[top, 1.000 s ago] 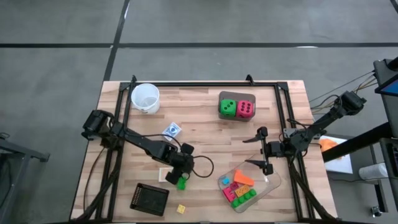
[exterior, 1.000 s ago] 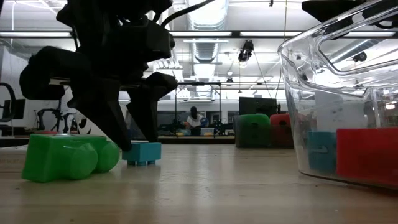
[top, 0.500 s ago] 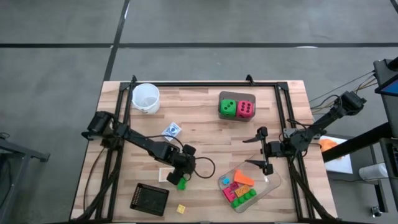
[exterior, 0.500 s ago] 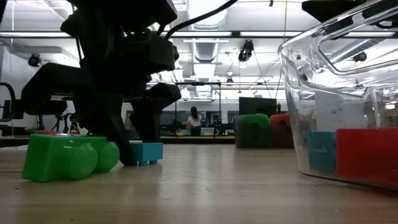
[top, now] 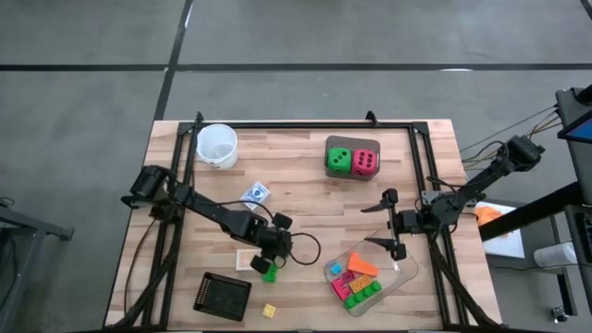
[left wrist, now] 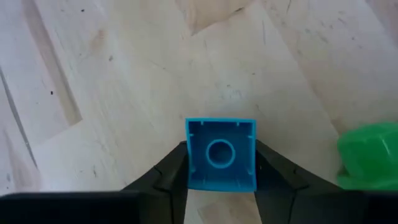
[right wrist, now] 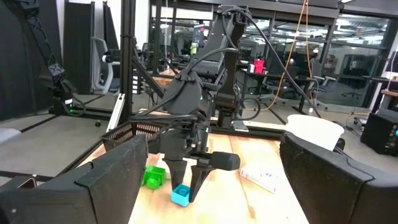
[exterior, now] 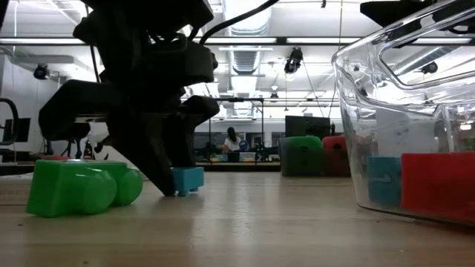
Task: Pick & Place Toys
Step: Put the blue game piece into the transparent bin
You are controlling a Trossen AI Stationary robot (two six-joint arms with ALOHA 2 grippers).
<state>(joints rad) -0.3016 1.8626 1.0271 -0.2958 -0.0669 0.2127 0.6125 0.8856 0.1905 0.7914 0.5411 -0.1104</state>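
Observation:
A small blue brick [left wrist: 221, 152] lies hollow side up on the wooden table [top: 305, 199], between the fingers of my left gripper [top: 265, 262], which is shut on it. It also shows in the low view [exterior: 187, 179] and the right wrist view [right wrist: 180, 195]. A green brick [exterior: 74, 188] rests on the table right beside it. My right gripper [top: 377, 225] is open and empty above the far edge of the clear tray [top: 400, 274]. The green and pink-red dice [top: 351, 161] stand side by side at the back. My left gripper pinches the blue brick by two opposite side walls [left wrist: 189, 163] between its two fingers. The fingers [exterior: 159, 167] come from above, slanting down. The brick sits slightly tilted in the hold, its lower edge at the table top; whether it is clear, I cannot tell.
The tray holds several bricks [top: 356, 277]. A white cup [top: 216, 145] stands at the back left. A blue-white packet [top: 256, 193], a black box [top: 223, 296] and a yellow brick [top: 269, 311] lie around the left arm.
My left gripper has come down around the blue brick and shut on it. The brick has shifted a little toward the table's right edge and tipped slightly. The green brick has stayed in place.

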